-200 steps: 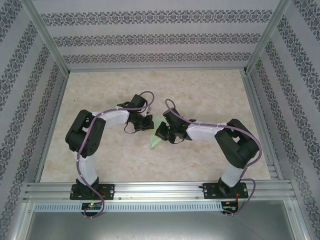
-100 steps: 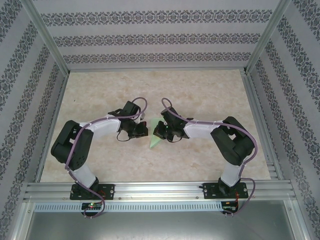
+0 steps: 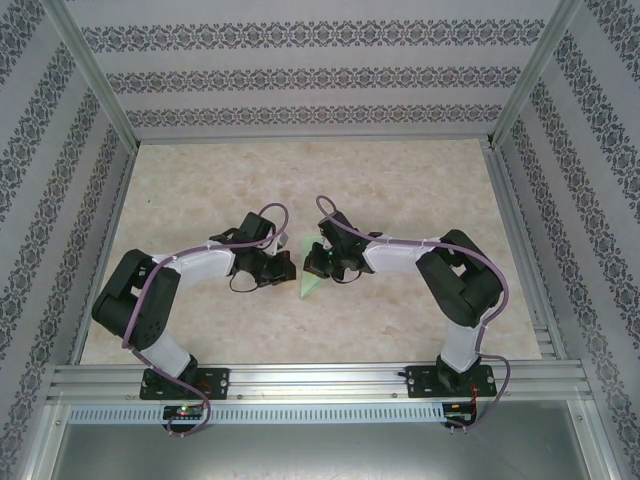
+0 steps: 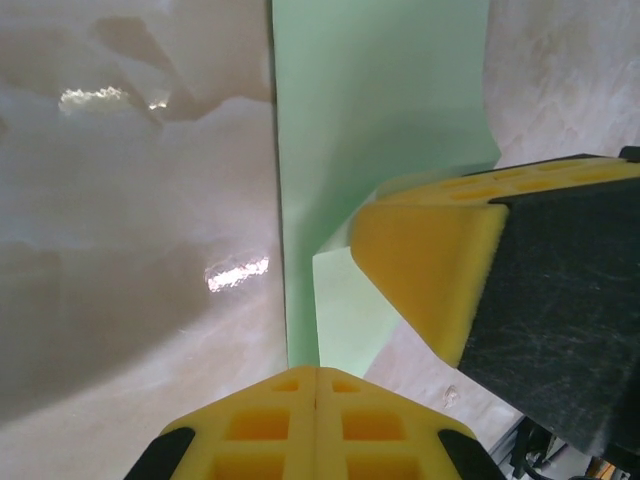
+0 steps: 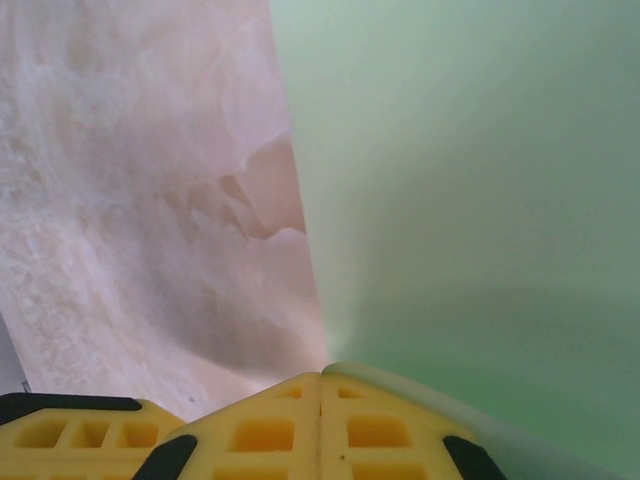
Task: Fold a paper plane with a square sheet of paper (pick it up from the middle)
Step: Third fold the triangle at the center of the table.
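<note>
Looks mid-fold: the green paper (image 3: 309, 286) sits on the surface (image 3: 400, 190), a narrow wedge between left tool (image 3: 286, 266) and right tool (image 3: 314, 262), both clenched shut. Next probably needs a firm crease press, no sliding.

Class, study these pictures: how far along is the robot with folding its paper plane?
Done: the paper is already folded to a narrow point, with layered flaps in the left wrist view. In hand: left gripper and right gripper, both shut, only the right one touching it. Left: probably final creases, since one flap curls up.
</note>
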{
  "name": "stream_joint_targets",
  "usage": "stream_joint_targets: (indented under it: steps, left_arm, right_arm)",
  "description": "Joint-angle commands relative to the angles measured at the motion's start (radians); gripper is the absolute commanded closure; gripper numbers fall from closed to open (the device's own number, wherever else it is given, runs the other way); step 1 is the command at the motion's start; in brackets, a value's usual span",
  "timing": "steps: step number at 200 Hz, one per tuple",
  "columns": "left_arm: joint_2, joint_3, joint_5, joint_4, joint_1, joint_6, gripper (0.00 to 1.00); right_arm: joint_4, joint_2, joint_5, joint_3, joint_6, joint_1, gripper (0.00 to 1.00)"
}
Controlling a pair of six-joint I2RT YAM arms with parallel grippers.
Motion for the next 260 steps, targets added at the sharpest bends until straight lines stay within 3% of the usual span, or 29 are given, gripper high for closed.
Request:
stream_joint_targets:
  steps: [1, 260]
  left_arm:
    - [-0.019, -0.017, 0.037, 0.066, -0.02, -0.022, 0.95]
    - [0.034, -0.083, 0.048, 0.168, -0.084, -0.099, 0.97]
  right_arm:
    - [-0.019, 0.022, -0.02, 0.035, -0.037, 0.012, 1.0]
    - [0.038, 0.035, -0.05, 0.006, -0.021, 0.008, 1.0]
